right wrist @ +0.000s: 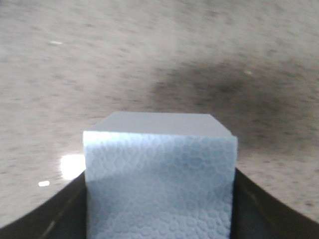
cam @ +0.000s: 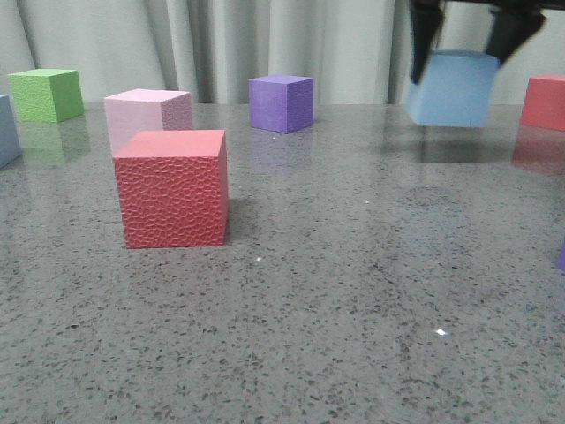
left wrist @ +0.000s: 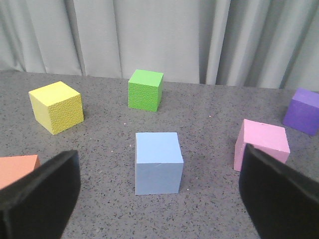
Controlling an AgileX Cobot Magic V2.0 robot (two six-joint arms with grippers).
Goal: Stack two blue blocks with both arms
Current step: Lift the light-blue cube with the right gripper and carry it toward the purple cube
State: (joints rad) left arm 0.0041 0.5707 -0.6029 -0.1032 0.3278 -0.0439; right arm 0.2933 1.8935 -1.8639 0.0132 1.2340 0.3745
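Near the table's (cam: 335, 353) front-left area stands a red cube (cam: 172, 188), textured, upright on the grey speckled surface. Just behind it, apparently touching or nearly so, sits a pale pink cube (cam: 148, 115). Further back toward the far edge stands a purple cube (cam: 282, 102); a green cube (cam: 46, 94) sits toward the far-left corner.

One blue block (left wrist: 158, 162) rests flat on the table at the left edge; the front view shows only a sliver of it. In the left wrist view the left gripper (left wrist: 159, 199) is held back from it, pointing toward it with fingers spread wide, touching nothing. A yellow cube (left wrist: 56, 106) lies beyond that block.

Toward the far-right corner, the right gripper (cam: 465, 35) is clamped on the second blue block (cam: 452, 88), one finger (cam: 426, 40) on each side. This block is off the surface and slightly tilted, its shadow on the table below. A second red cube (cam: 544, 102) stands at the right edge behind it.
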